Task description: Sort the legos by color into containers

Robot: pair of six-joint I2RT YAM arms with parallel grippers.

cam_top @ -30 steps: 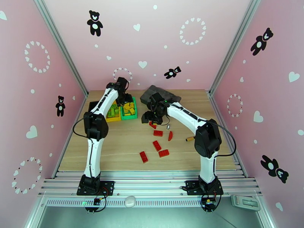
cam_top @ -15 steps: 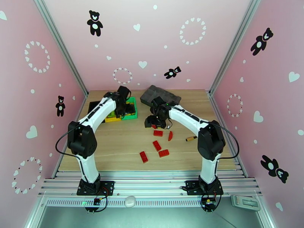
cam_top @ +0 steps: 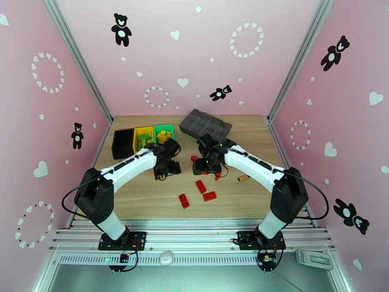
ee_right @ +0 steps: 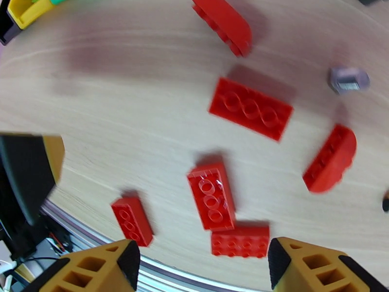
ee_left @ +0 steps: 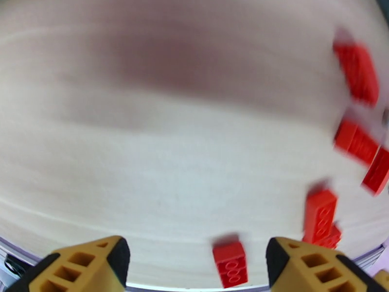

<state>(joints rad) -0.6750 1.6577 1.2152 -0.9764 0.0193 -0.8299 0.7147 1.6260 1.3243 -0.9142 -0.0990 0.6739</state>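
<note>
Wooden tabletop (cam_top: 146, 191), pink walls (cam_top: 204, 59) (bears (cam_top: 121, 29)), left end effector (ee_left: 197, 259), right end effector (ee_right: 202, 259) both wide

Bright, even light; motion-blurred wrist views.

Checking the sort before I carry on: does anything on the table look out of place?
Yes. The yellow bin holds green bricks and the green bin holds yellow bricks. A silver metal piece lies among the red bricks.

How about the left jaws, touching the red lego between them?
Apart. Left wrist view: the left gripper is open, bare wood flanking the red lego.
</note>
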